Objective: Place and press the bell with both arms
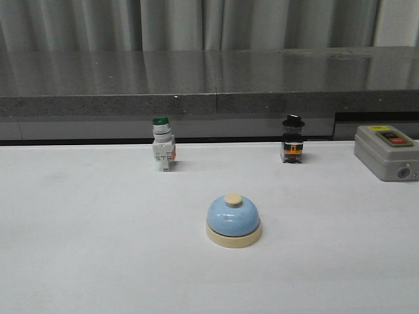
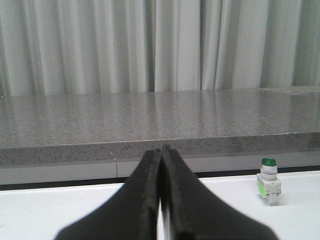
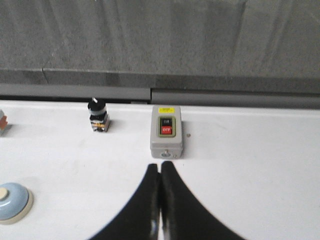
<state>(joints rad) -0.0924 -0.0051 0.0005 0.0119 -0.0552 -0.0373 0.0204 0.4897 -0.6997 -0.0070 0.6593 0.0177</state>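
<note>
Grey box [image 3: 167, 131], "OFF" on red

front: looks forward, low over the white table [image 1: 78, 261] toward the grey ledge [image 1: 196, 82] and curtain | left wrist: low, level, facing the ledge; shares the green-capped switch [image 2: 269, 181] [image 1: 163, 144] with front | right wrist: higher, tilted down; shares the grey button box [image 3: 166, 131] [image 1: 386, 152], black knob switch [image 3: 97, 115] [image 1: 292, 139] and bell [image 3: 12, 201] [image 1: 234, 220] with front
</note>
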